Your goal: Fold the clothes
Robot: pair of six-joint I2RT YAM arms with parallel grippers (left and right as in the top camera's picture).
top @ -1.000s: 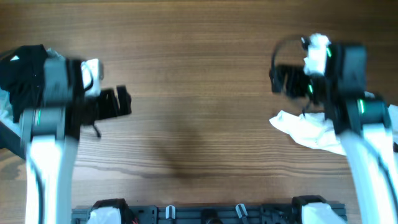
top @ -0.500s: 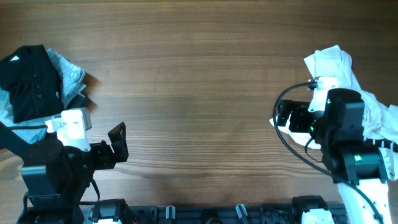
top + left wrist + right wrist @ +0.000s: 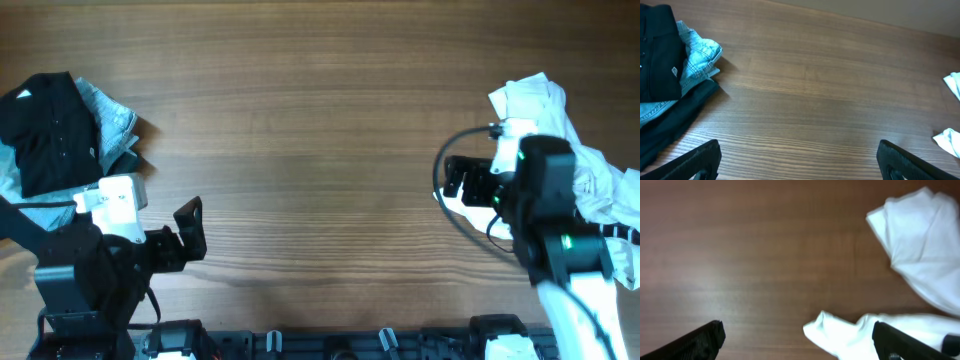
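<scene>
A pile of folded dark and denim clothes (image 3: 55, 135) lies at the table's left edge; it also shows in the left wrist view (image 3: 670, 85). A crumpled white garment (image 3: 560, 140) lies at the right edge, partly under my right arm; it also shows in the right wrist view (image 3: 920, 255). My left gripper (image 3: 190, 232) is open and empty near the front left, its fingers wide apart over bare wood (image 3: 799, 162). My right gripper (image 3: 455, 182) is open and empty, just left of the white garment, a corner of it between its fingertips (image 3: 797, 340).
The wooden table (image 3: 320, 150) spans the whole view. A dark rail with clips (image 3: 330, 343) runs along the front edge between the two arm bases.
My left arm came back toward the front and has stayed still since. My right arm pulled back from the far right and has now edged slightly away from the front. The white garment lies partly uncovered.
</scene>
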